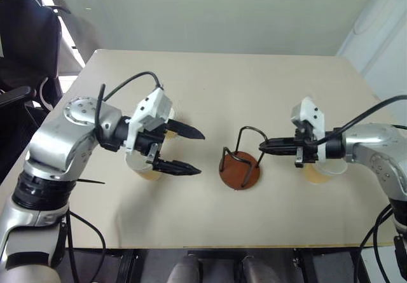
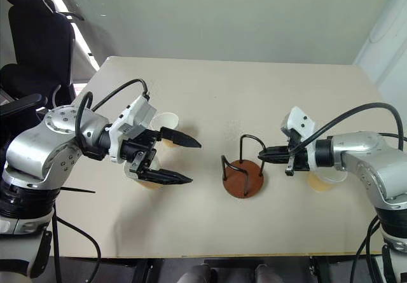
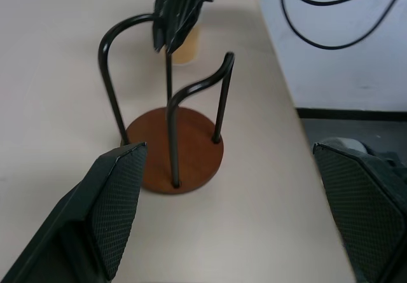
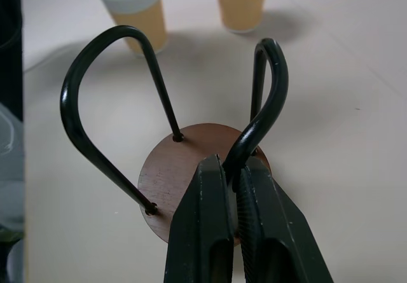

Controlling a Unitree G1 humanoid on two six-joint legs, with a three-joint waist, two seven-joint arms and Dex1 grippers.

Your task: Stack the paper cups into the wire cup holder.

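The wire cup holder (image 1: 240, 168), a reddish-brown disc with black wire loops, stands mid-table with no cup in it. My left gripper (image 1: 202, 153) hovers open just left of it, nothing between its fingers (image 3: 111, 210). Two tan paper cups sit by that hand: one (image 1: 172, 128) behind it, one (image 1: 148, 172) beneath it, both partly hidden. My right gripper (image 1: 261, 147) is shut, its tips against the holder's right wire loop (image 4: 270, 86); I cannot tell whether the wire is pinched. A third paper cup (image 1: 316, 173) stands under the right wrist.
The beige table (image 1: 222, 79) has its front edge close below the holder and open surface behind it. A black chair (image 1: 25, 41) stands off the table's far left corner. Cables hang beside both arms.
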